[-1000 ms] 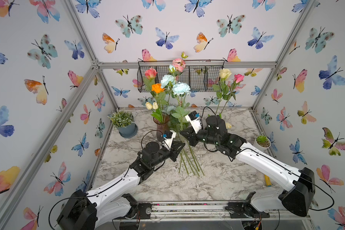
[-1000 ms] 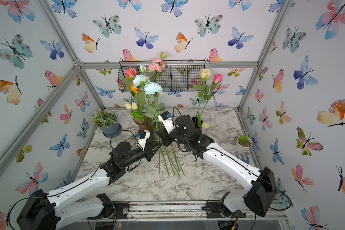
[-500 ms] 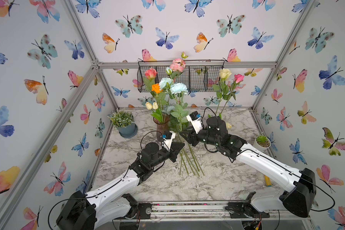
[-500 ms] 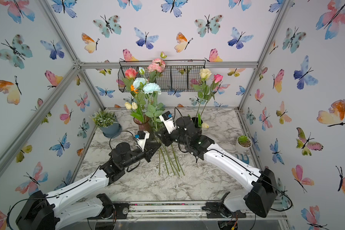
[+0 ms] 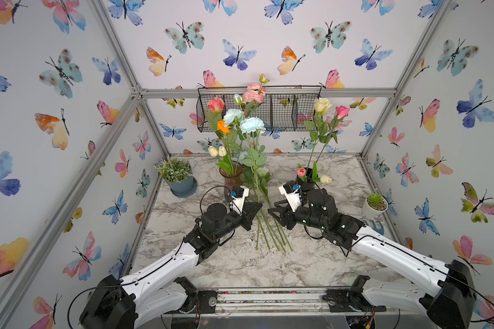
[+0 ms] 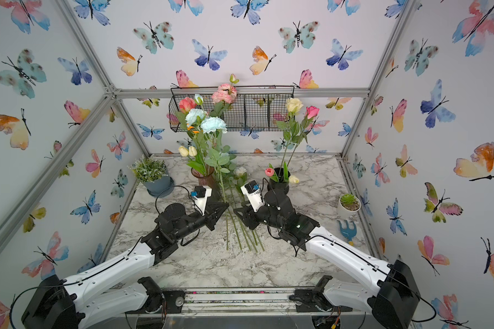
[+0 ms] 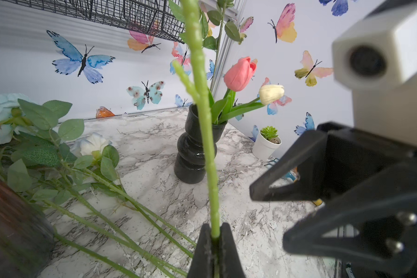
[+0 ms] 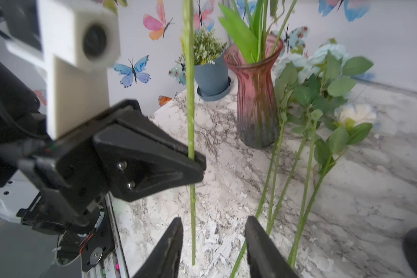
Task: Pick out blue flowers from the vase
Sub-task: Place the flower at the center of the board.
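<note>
A ribbed pink glass vase (image 5: 231, 178) stands at left on the marbled table (image 5: 240, 265). Beside it, the left gripper (image 7: 214, 231) pinches one knobbly green stem (image 7: 207, 144) of the blue flowers (image 5: 251, 125) upright. At least three loose stems (image 7: 43, 154), leafy, lie flat on the marble. The right gripper (image 8: 214, 220) holds its jaws apart just to the right of the upright stem. One glossy, bulbous black vase (image 7: 190, 154) stands at right.

On the table (image 5: 240, 265) a vase (image 5: 231, 178) is set toward the back, with a potted plant (image 5: 180, 182) to its left and a second vase (image 5: 305, 183) to its right. Loose flower stems (image 5: 274, 233) are laid in front, between the two vases, and a small pot (image 5: 375, 203) is placed at the far right.
</note>
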### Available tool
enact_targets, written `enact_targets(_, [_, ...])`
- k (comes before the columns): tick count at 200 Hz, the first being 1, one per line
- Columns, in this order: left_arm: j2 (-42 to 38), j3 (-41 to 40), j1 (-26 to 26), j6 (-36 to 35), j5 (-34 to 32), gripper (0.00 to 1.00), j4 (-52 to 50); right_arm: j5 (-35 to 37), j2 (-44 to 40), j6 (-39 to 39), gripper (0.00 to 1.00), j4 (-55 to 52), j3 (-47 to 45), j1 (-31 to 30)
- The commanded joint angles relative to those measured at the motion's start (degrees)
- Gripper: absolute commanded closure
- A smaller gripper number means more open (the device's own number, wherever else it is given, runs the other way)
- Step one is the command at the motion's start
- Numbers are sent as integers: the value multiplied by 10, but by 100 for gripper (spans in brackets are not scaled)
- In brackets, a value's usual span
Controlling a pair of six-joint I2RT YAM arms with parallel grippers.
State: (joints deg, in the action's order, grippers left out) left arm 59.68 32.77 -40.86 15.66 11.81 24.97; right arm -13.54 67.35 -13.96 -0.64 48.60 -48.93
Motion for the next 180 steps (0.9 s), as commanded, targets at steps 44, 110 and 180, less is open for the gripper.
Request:
enact_targets(44, [15,29,3,26,10,100,18,-14,37,-37,56,86,-13,-16])
enact_targets(110, [9,25,3,36,15,100,25,-13,101,-38,59,107,15,-17])
enact_targets(180, [10,6,4,34,-3,100,27,-18,110,-41,98,120,28,-19])
